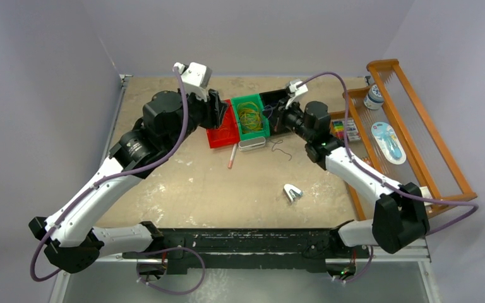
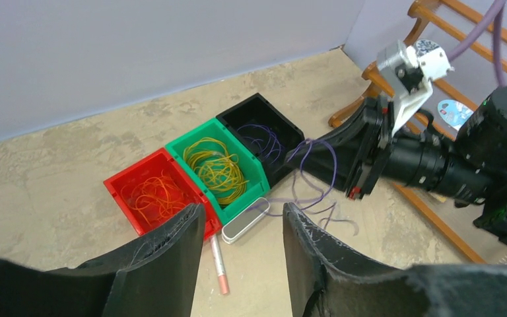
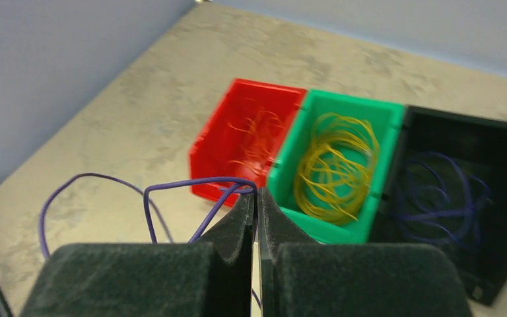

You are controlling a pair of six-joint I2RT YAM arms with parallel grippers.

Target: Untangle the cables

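Right wrist view: right gripper (image 3: pixel 256 198) was clenched on a thin purple cable (image 3: pixel 191 181), which looped out sideways over the beige table (image 3: pixel 138 99). Left gripper (image 2: pixel 243 214) stood released, nothing btw. its fingers (image 2: pixel 171 244), a small silver metal tin (image 2: pixel 245 220) just beyond them. Farther: red plastic bin (image 2: pixel 115 186) w/ orange cables (image 2: pixel 155 198), beside it green plastic bin (image 2: pixel 179 142) w/ yellow cables (image 2: pixel 214 168), then black plastic bin (image 2: pixel 257 105) w/ loose purple cables (image 2: pixel 267 142).

In red bin (image 2: pixel 120 206), orange cables (image 2: pixel 155 198); in green bin (image 2: pixel 191 133), yellow cables (image 2: pixel 214 165); in black bin (image 2: pixel 251 115), purple cables (image 2: pixel 267 140); table (image 2: pixel 72 152) mottled beige.
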